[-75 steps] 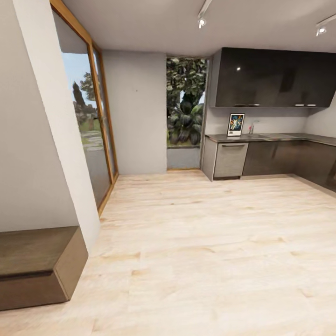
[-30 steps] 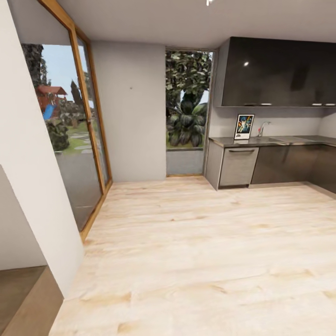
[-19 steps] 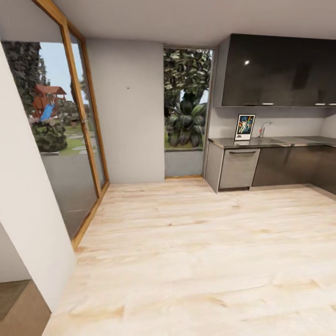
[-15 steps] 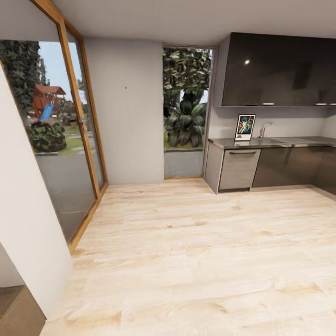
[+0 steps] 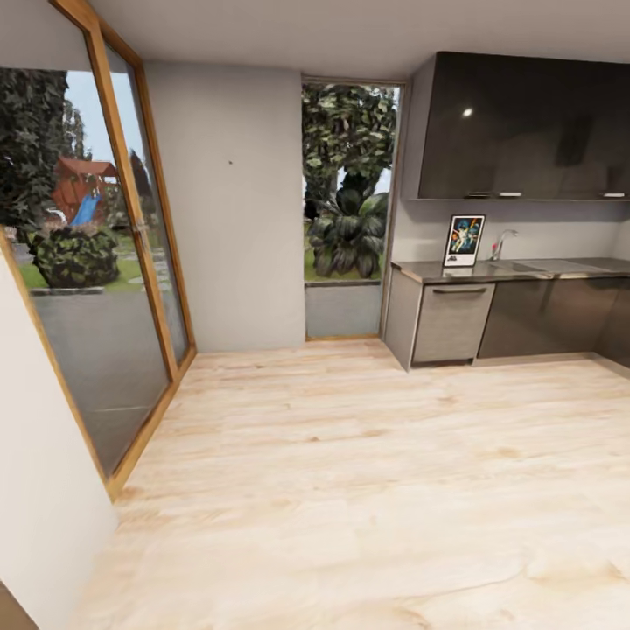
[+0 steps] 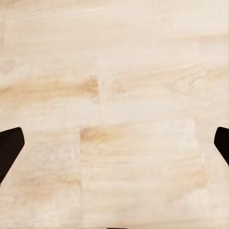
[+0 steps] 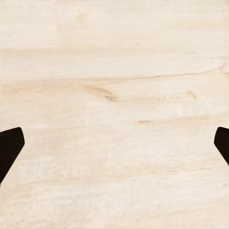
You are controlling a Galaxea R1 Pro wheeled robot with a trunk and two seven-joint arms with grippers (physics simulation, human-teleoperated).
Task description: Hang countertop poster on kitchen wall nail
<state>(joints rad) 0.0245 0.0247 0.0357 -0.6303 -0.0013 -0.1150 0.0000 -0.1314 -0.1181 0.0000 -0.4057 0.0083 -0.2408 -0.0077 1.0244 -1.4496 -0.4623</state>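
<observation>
- two sets of fingers, both mine, both spread wide and holding nothing: my left fingers (image 6: 114, 143) and my right fingers (image 7: 114, 143) each hang over bare light wood floor (image 5: 367, 472), the dark tips showing at opposite edges of each wrist view.
- the poster (image 5: 464, 240) stands upright on the counter (image 5: 525, 268), at its left end, against the pale wall under the glossy dark upper cabinets (image 5: 525, 127).
- a chrome tap (image 5: 500, 242) is just beside the poster on its right.
- one tiny dark nail (image 5: 231, 162) shows as a speck on the grey wall between the big glass door (image 5: 96, 262) and the narrow window (image 5: 348, 179) with leafy plants behind it.
- the poster and counter are well apart from me, across open floor.
</observation>
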